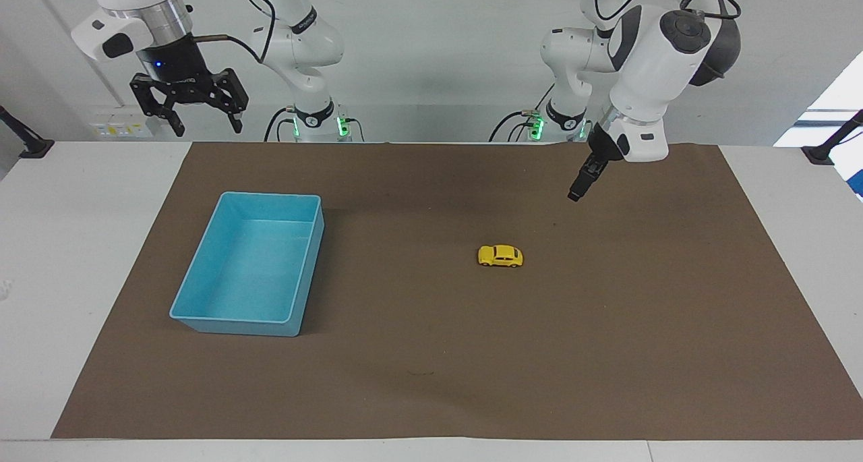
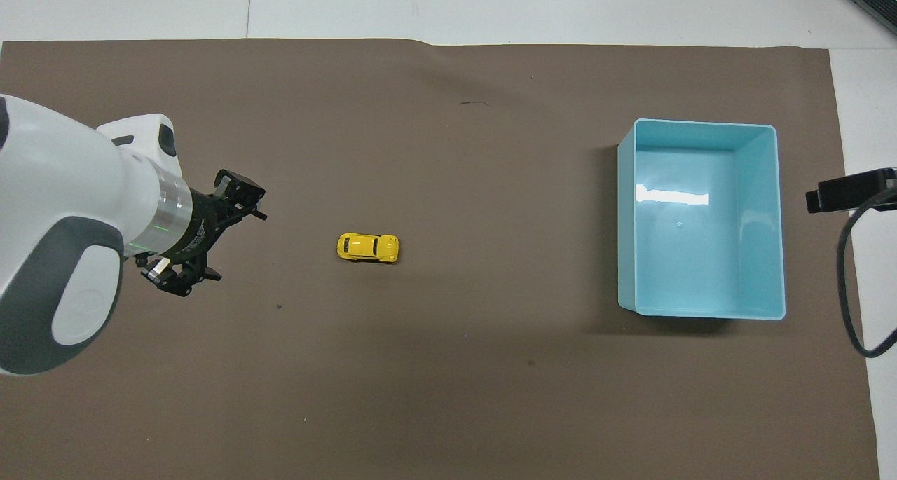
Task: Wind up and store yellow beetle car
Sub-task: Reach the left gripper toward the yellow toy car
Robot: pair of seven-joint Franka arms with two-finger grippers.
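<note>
Small bright yellow toy beetle car [image 1: 500,255] [image 2: 368,247] sits on its wheels on the brown paper mat [image 1: 431,367] covering the white surface [image 1: 81,246], well apart from the empty light-blue plastic bin [image 1: 202,313]. Left claw [image 1: 575,193] [image 2: 218,247] hangs released over the mat near the car. Right claw [image 1: 190,106] waits, raised, spread wide and empty.

yellow beetle car [image 1: 501,255] on brown mat [image 1: 431,381], blue bin [image 1: 202,313] well apart

Both white arms are wearing grey joint caps, silver wrist rings and black grippers; black cables are trailing; green lights are glowing at the bases.
</note>
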